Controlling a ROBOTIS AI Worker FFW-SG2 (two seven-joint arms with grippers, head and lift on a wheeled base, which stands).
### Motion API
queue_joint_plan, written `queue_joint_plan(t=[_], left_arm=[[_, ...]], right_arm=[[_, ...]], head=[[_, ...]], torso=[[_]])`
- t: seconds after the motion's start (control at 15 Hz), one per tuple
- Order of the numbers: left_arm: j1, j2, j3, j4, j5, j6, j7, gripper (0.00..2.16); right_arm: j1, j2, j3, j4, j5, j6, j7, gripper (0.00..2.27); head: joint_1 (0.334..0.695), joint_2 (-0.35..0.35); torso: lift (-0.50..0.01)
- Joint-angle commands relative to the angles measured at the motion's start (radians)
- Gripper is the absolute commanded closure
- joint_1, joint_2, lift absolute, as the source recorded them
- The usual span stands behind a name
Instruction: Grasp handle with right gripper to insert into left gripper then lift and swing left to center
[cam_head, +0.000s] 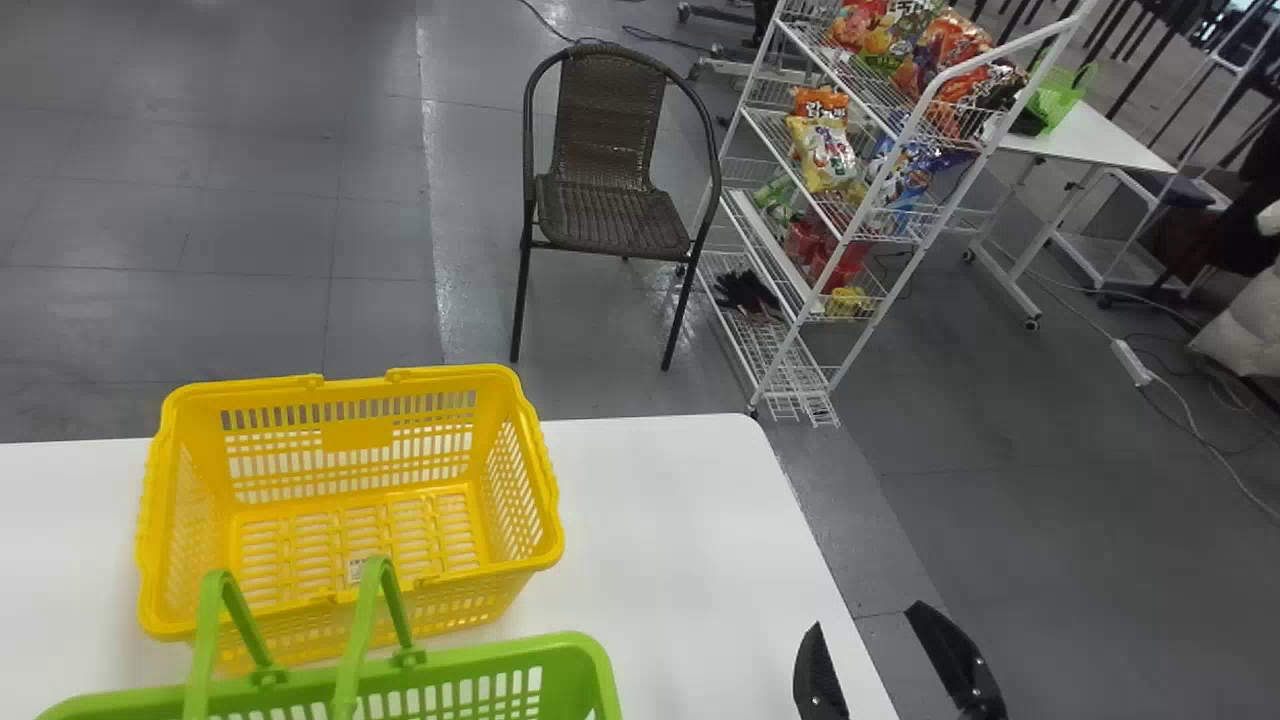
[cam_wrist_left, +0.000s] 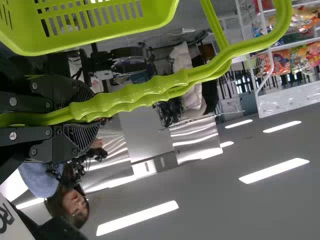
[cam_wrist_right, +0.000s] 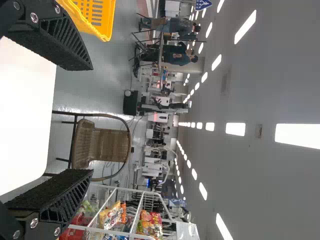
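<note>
At the head view's bottom right my right gripper (cam_head: 867, 620) stands open over the table's right edge, nothing between its fingers, well to the right of the green basket (cam_head: 470, 680). The right wrist view has the same gripper (cam_wrist_right: 91, 119), its two fingers wide apart. The green basket's two handles (cam_head: 205, 640) stand raised, their tops in full view against the yellow basket. In the left wrist view my left gripper (cam_wrist_left: 82, 116) is shut on the paired green handles (cam_wrist_left: 145, 92), which lie together between its fingers; part of the green basket (cam_wrist_left: 100, 30) shows beside them.
A yellow basket (cam_head: 360, 435) stands on the white table (cam_head: 680, 520), just beyond the green one. Past the table are a brown chair (cam_head: 610, 210) and a white wire rack (cam_head: 790, 340) with snack bags.
</note>
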Motion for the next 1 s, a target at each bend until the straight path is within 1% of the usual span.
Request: queue_joint_plan(t=[0.0, 0.93], left_arm=[[-0.01, -0.004, -0.035, 0.006, -0.017, 0.004, 0.004, 2.14], [-0.019, -0.004, -0.041, 0.005, -0.023, 0.004, 0.0, 2.14]], right_arm=[[0.003, 0.0, 0.001, -0.001, 0.0, -0.001, 0.003, 0.08], [0.006, 0.003, 0.009, -0.001, 0.002, 0.003, 0.004, 0.08]], head=[[0.695, -0.35], [0.695, -0.35]], torso=[[0.0], [0.0]])
